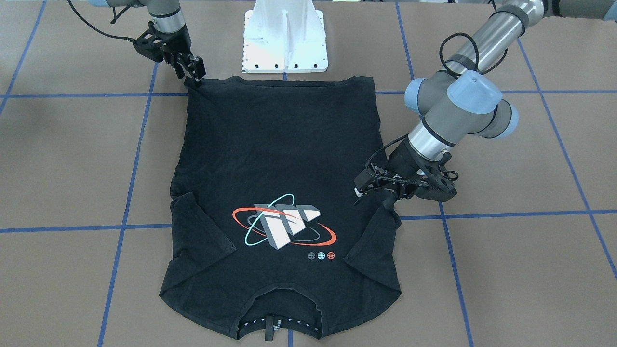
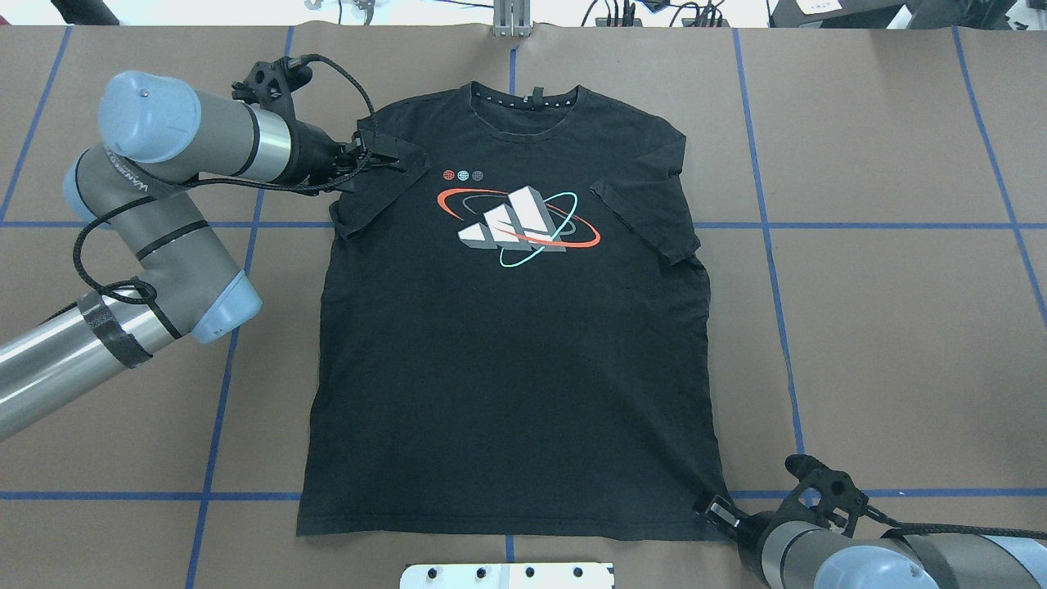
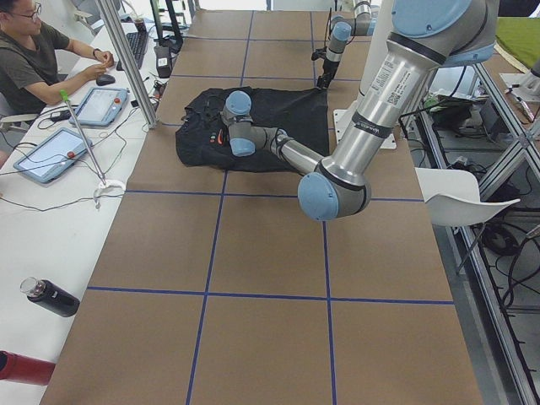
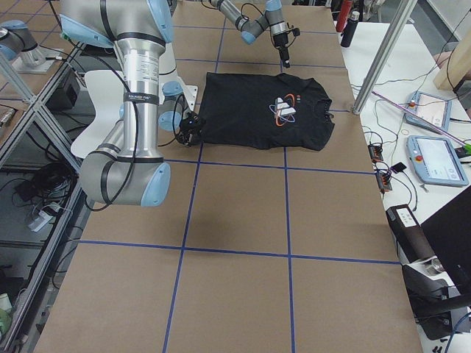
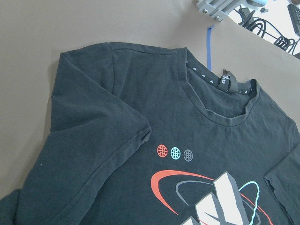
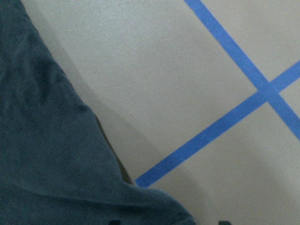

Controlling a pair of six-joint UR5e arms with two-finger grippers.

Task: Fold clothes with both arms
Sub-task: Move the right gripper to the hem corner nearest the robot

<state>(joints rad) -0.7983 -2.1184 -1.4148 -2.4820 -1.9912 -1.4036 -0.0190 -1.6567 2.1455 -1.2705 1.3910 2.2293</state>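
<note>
Honestly, a first fold looked to be underway: the black T-shirt point(image 2: 507, 343) was laid flat and face-up mid-table point(image 2: 859, 327), its sleeve point(image 2: 368, 196) below the open left gripper point(image 2: 378, 157), and the hem corner point(image 1: 189, 83) apparently not yet clamped by the right gripper point(image 1: 196, 73). Next, both edges would probably need to be gripped, lifted and carried inward together

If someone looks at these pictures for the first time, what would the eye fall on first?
A black T-shirt lies spread flat, front up, in the middle of the brown table, its white, red and teal logo bright on the chest. The left gripper seems to hover over a sleeve at the collar end. The right gripper sits at the hem corner on the other side, near the white pedestal.
</note>
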